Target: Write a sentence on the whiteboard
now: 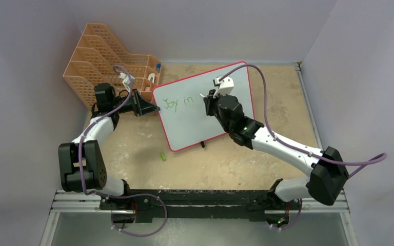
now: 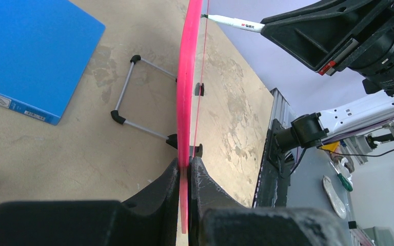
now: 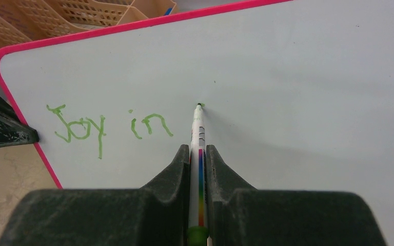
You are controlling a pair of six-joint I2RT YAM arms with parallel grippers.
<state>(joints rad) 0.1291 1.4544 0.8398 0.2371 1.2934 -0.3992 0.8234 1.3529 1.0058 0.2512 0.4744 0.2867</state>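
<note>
The whiteboard (image 1: pixel 236 105) with its pink-red frame stands tilted on the table, bearing green handwritten words "Joy in" (image 3: pixel 107 125), the part of the sentence that shows. My left gripper (image 1: pixel 149 106) is shut on the board's left edge (image 2: pixel 189 102), the pink frame pinched between both fingers. My right gripper (image 3: pixel 198 154) is shut on a white marker (image 3: pixel 199 133) with a rainbow stripe. The marker's tip touches the board just right of "in", where a small green mark shows. In the left wrist view the marker (image 2: pixel 236 22) meets the board from the front.
An orange mesh file organizer (image 1: pixel 107 61) stands behind the left arm. A blue folder (image 2: pixel 31 56) lies behind the board. A green marker cap (image 1: pixel 162 156) lies on the table in front of the board. The board's black stand feet (image 2: pixel 199 149) rest on the tabletop.
</note>
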